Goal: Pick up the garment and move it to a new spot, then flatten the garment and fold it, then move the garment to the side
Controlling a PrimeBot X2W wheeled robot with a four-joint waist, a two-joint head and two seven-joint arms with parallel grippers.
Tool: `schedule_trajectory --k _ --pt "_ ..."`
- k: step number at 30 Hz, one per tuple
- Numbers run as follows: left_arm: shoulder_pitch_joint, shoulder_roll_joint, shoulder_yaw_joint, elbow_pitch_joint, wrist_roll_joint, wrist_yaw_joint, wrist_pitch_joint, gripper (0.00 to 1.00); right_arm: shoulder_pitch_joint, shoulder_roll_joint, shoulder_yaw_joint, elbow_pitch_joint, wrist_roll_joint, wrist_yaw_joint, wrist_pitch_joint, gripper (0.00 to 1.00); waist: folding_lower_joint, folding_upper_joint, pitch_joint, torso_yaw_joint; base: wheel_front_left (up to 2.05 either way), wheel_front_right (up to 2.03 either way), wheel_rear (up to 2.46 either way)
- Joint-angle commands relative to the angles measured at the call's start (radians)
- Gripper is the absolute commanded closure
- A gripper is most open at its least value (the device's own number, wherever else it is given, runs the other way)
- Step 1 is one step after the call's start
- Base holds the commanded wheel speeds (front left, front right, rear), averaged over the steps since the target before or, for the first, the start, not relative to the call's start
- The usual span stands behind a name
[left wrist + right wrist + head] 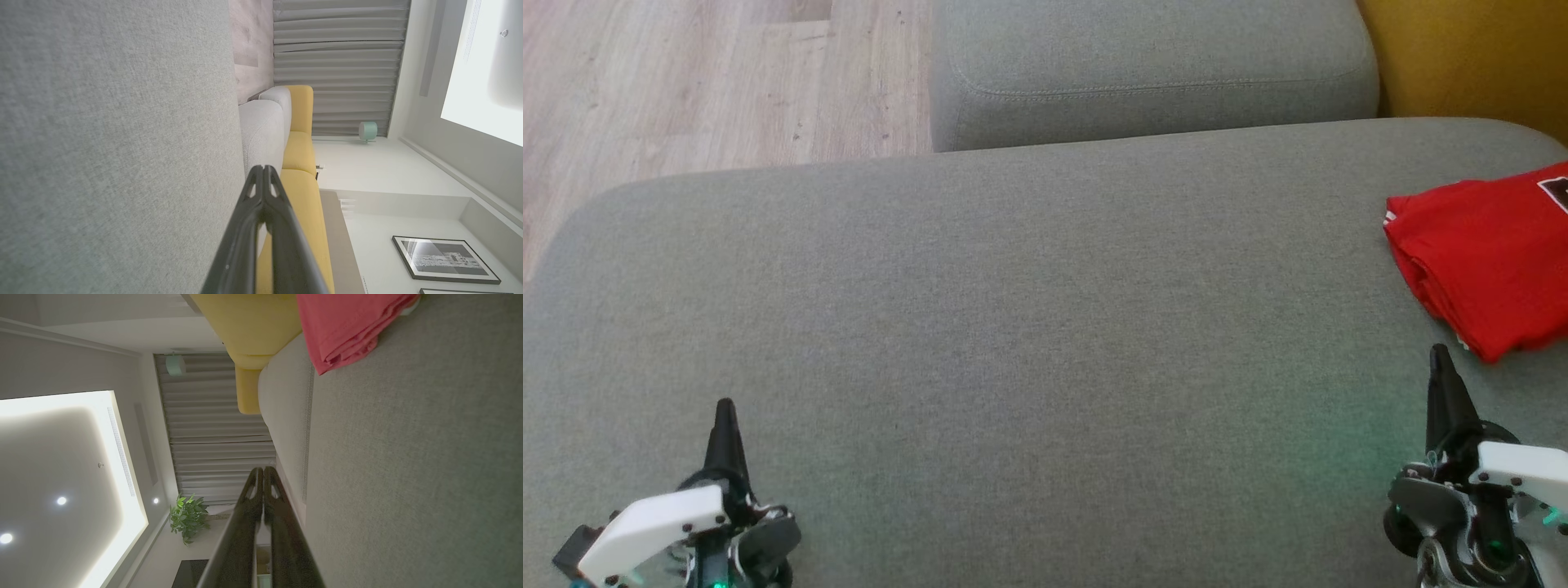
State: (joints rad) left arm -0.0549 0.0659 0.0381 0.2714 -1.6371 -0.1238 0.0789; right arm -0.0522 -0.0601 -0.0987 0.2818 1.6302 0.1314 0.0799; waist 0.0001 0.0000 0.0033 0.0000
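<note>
The garment (1490,253) is a red shirt lying folded at the right edge of the grey cushion (1013,310), partly cut off by the head view's border. It also appears at the top of the right wrist view as the garment (347,326). My right gripper (1441,355) stands shut just below the garment's near corner, apart from it, with nothing between its fingers (263,473). My left gripper (725,408) is shut and empty at the lower left, far from the garment; its fingertips (263,171) press together.
A second grey cushion (1152,73) sits behind the large one, with a yellow seat (1470,57) at the back right. Wooden floor (686,82) lies at the upper left beyond the cushion's rounded edge.
</note>
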Motion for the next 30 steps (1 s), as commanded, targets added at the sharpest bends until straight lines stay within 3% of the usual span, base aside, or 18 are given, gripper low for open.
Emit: schedule_trajectory --k 1,30 --pt "-0.05 0.01 0.04 -0.028 -0.001 -0.007 0.006 1.0 -0.053 -0.014 0.018 -0.039 0.006 -0.001 0.006 1.0 -0.0001 0.0 0.0 0.0 0.0 0.0 0.0" --pt "-0.051 0.002 0.051 -0.027 0.008 -0.007 0.014 1.0 -0.054 -0.007 0.008 -0.038 -0.002 -0.001 0.014 1.0 -0.0001 0.0 0.0 0.0 0.0 0.0 0.0"
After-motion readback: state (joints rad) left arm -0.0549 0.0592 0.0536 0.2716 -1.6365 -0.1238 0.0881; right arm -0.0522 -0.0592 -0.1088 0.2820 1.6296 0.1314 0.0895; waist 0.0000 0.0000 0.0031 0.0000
